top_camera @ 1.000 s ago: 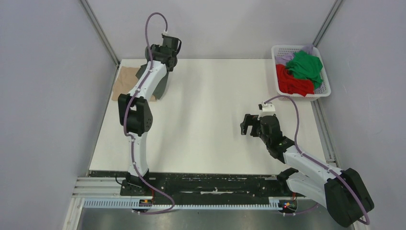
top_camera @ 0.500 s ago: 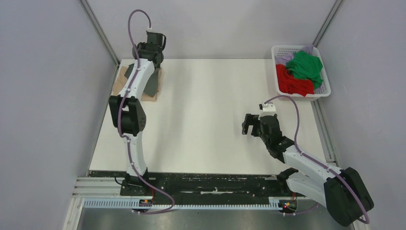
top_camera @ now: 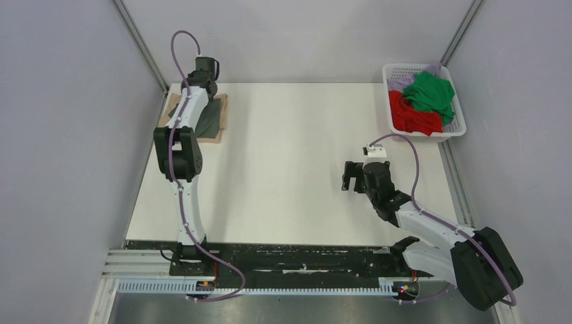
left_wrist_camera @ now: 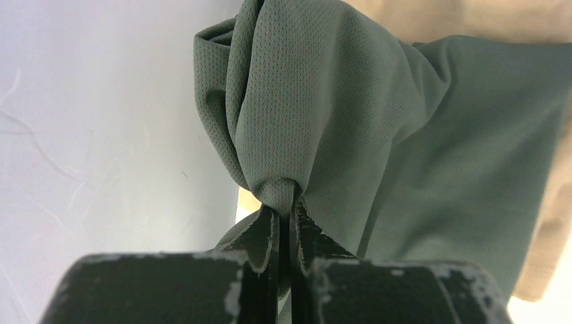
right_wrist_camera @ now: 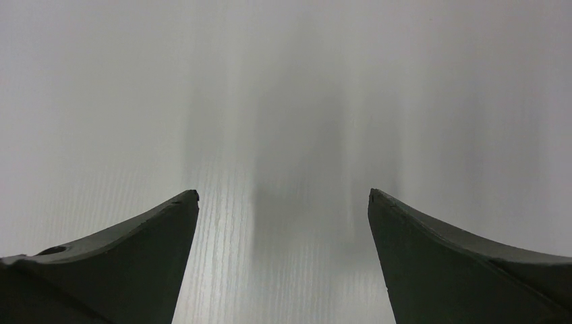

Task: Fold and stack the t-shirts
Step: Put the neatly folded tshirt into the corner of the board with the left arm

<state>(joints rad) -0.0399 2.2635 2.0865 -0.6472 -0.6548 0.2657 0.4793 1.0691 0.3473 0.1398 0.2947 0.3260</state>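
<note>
Overhead, the dark grey cloth t-shirt (top_camera: 212, 118) lies on the flat beige-tan cloth t-shirt (top_camera: 217, 137) at the far-left corner of the white table (top_camera: 290, 169), beneath the left gripper (top_camera: 204, 79). A green cloth t-shirt (top_camera: 430, 91), a red cloth t-shirt (top_camera: 413, 118) and a lilac cloth t-shirt (top_camera: 403, 82) sit crumpled in the white plastic lattice basket (top_camera: 459, 131) at far right, so most of the task seems left. At the left wrist, closed jaws pinch a bunched fold of the grey shirt, not yet released; at the right wrist, the right gripper (right_wrist_camera: 283, 196) holds its jaws wide and empty above the table, well apart from the basket, nothing between them.

Upper t-shirt (top_camera: 213, 119) lies on lower t-shirt (top_camera: 167, 115) far left; basket (top_camera: 432, 136) far right.
</note>
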